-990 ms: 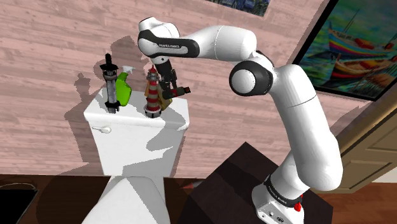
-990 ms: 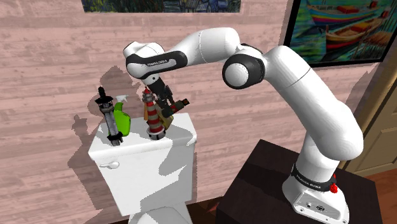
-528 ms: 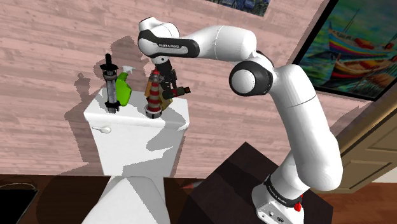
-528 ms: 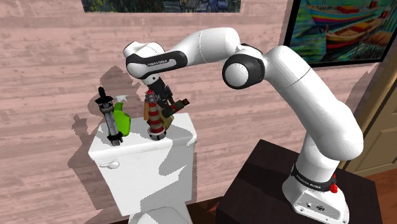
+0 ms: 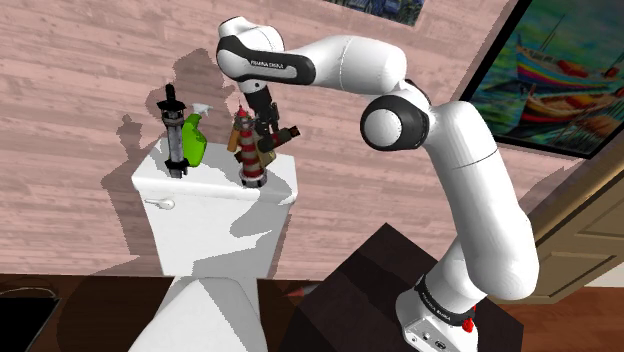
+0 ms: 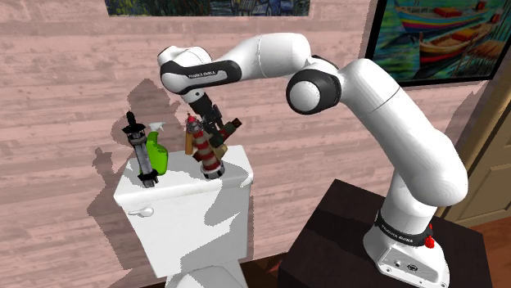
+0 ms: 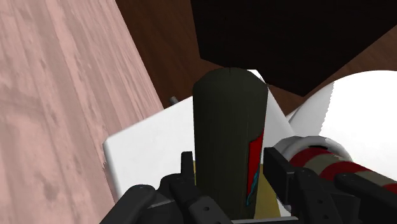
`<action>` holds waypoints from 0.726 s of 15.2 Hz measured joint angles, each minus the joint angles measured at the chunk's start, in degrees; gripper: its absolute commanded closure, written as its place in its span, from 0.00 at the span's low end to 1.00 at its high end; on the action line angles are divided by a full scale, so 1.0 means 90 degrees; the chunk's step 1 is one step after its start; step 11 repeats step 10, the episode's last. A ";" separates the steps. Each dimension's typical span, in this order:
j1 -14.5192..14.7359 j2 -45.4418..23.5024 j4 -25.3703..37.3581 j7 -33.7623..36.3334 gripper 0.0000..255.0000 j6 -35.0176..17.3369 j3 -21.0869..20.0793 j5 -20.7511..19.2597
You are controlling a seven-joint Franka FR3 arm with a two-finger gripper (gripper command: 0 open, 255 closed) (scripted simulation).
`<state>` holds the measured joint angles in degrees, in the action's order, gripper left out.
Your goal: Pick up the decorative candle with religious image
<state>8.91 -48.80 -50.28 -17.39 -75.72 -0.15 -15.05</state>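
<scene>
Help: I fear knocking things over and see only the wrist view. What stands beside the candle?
Observer: A striped lighthouse is tilted, its top toward the shoulder view's left and its base on the tank lid.
Operator: Anything else on that lid?
Observer: A green spray bottle and a black tool stand further toward the shoulder view's left, apart from the candle.

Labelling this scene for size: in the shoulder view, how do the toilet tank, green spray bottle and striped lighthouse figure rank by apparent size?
Largest: toilet tank. Then striped lighthouse figure and green spray bottle, about alike: one taller, one wider, so unranked.
</scene>
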 measured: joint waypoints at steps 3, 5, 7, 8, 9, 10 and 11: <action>0.0027 -0.0130 0.0489 -0.0085 1.00 0.0349 0.0019 -0.0007; 0.0031 -0.0150 0.0696 -0.0140 1.00 0.0526 0.0032 -0.0014; 0.0057 -0.0302 0.1121 -0.0203 1.00 0.0793 0.0051 -0.0020; 0.0060 -0.0335 0.1259 -0.0235 1.00 0.0896 0.0061 -0.0024; 0.0078 -0.0515 0.1665 -0.0297 1.00 0.1108 0.0087 -0.0029; 0.0088 -0.0688 0.2031 -0.0356 1.00 0.1295 0.0113 -0.0031; 0.0088 -0.0688 0.2031 -0.0356 1.00 0.1295 0.0113 -0.0031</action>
